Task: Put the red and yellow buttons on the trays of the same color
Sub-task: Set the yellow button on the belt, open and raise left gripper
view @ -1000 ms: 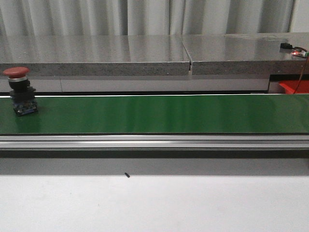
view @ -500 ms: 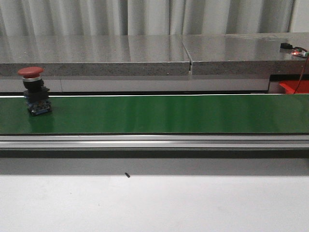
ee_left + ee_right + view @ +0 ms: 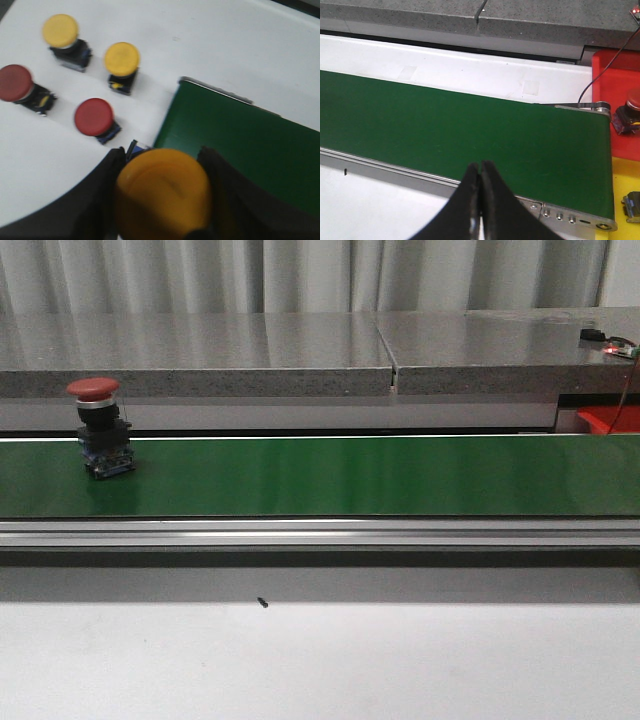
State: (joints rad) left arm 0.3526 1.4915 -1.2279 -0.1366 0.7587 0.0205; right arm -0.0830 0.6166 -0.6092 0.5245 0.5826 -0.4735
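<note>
A red button (image 3: 101,426) stands upright on the green conveyor belt (image 3: 350,475), near its left end in the front view. My left gripper (image 3: 162,192) is shut on a yellow button (image 3: 165,192), held above the belt's end (image 3: 240,140). On the white table beside it stand two yellow buttons (image 3: 60,31) (image 3: 122,59) and two red buttons (image 3: 15,82) (image 3: 93,116). My right gripper (image 3: 480,200) is shut and empty above the belt's near rail. A red button (image 3: 631,114) lies on the red tray (image 3: 612,75); the yellow tray (image 3: 625,185) holds a dark part (image 3: 632,206).
A grey stone counter (image 3: 300,350) runs behind the belt. An aluminium rail (image 3: 320,533) lines its front edge. A black cable (image 3: 600,70) crosses the red tray. White table surface (image 3: 320,660) lies in front.
The red button on the belt has travelled rightward, from the far left edge to a spot further along the belt.
</note>
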